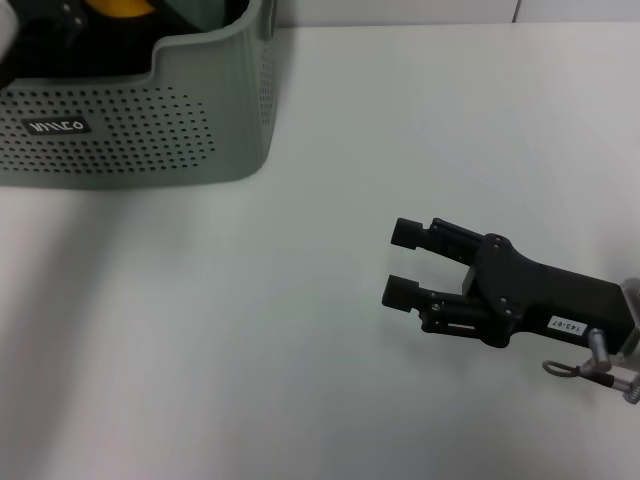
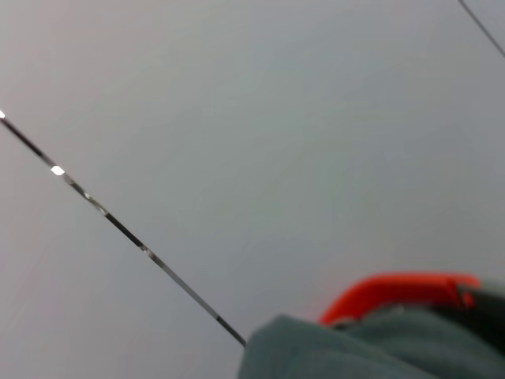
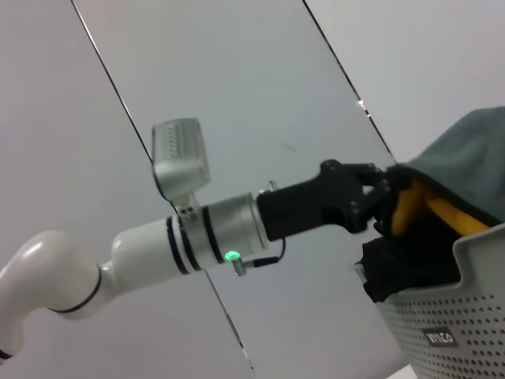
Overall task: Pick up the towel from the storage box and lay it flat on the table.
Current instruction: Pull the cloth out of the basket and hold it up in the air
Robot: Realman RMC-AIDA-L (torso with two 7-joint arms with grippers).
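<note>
We see the table [image 1: 330, 330] filling most of the head view, a plain white surface. The storage box [image 1: 190, 120] sits at about ten o'clock on it, its dotted grey-green wall and dark logo plate [image 1: 57, 127] facing us.

The left gripper [image 3: 384, 207] reaches into the top of the box; in the right wrist view its dark body ends right against a yellow fold of the towel [image 3: 410, 207], which lies inside the box among darker cloth. It seems to be touching the towel, and its fingers are nearly closed on it. In the head view only a small yellow patch of towel shows above the rim, at about eleven o'clock.

The right gripper [image 1: 404, 262] hovers over bare table at about four o'clock, well apart from the box, its two fingers spread wide and holding nothing.
</note>
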